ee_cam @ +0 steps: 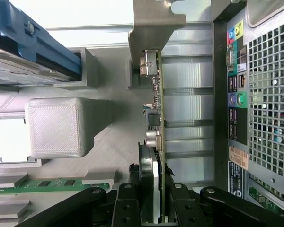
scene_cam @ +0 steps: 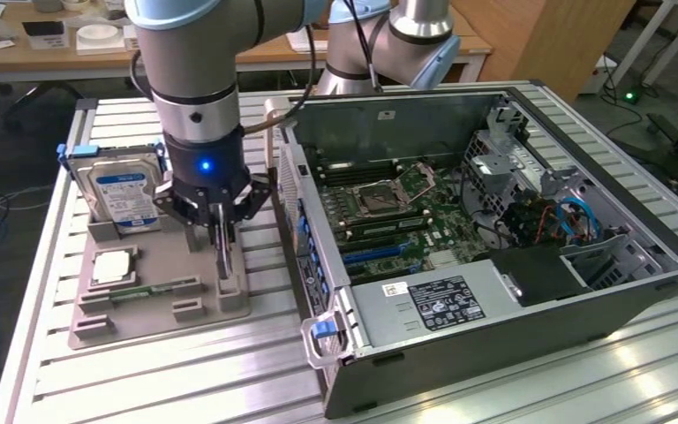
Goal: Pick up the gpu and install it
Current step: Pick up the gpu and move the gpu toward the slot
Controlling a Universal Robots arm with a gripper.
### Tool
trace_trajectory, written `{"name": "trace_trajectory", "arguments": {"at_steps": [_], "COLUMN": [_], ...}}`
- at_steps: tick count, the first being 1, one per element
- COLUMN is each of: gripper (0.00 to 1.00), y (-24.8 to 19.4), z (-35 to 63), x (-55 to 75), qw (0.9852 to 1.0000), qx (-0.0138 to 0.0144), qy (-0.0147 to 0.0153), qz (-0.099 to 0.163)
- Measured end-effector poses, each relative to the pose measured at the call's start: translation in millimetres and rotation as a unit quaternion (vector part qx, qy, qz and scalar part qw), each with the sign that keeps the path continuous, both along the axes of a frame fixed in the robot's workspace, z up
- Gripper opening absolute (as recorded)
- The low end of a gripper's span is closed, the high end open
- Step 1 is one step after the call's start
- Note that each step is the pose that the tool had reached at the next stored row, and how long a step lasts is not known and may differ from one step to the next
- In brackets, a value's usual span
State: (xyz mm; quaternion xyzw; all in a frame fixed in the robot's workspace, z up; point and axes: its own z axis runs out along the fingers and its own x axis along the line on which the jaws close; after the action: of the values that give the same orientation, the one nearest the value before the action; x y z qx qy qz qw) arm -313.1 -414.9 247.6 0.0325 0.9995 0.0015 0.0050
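The gpu (scene_cam: 222,262) stands on edge at the near right corner of a grey printed holder (scene_cam: 145,311), left of the open computer case (scene_cam: 621,291) in the exterior view. My gripper (scene_cam: 219,247) comes straight down on it, one finger on each face. In the wrist view the gpu (ee_cam: 157,101) runs edge-on, green board and silvery bracket, away from my gripper (ee_cam: 154,210). The black fingers (ee_cam: 128,205) press against both its sides. The gripper is shut on the card. I cannot tell whether the card's lower edge still rests in the holder's slot.
On the holder are a silver hard drive (scene_cam: 121,199) standing upright, a square processor (scene_cam: 113,265) and a green memory stick (scene_cam: 156,289). The case lies open with its motherboard (scene_cam: 392,208) and blue slots (scene_cam: 374,252) exposed. Its rear panel (ee_cam: 255,94) is close beside the card.
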Motion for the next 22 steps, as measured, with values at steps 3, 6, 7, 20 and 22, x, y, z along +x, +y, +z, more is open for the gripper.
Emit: {"name": "trace_trajectory", "arguments": {"at_steps": [3, 6, 7, 20, 22], "gripper": [0.28, 0.28, 0.28, 0.28, 0.28], "y": [0.0, 0.0, 0.0, -0.1, -0.2], "z": [3.2, 6.5, 7.7, 22.2, 24.0], "x": [0.0, 0.0, 0.0, 0.0, 0.0], "qw": [1.0, 1.0, 1.0, 1.0, 1.0], "qx": [0.0005, 0.0008, 0.0009, 0.002, 0.0024], "qy": [0.0, 0.0, 0.0, 0.0, 0.0], "qz": [0.0, 0.0, 0.0, 0.0, 0.0]}}
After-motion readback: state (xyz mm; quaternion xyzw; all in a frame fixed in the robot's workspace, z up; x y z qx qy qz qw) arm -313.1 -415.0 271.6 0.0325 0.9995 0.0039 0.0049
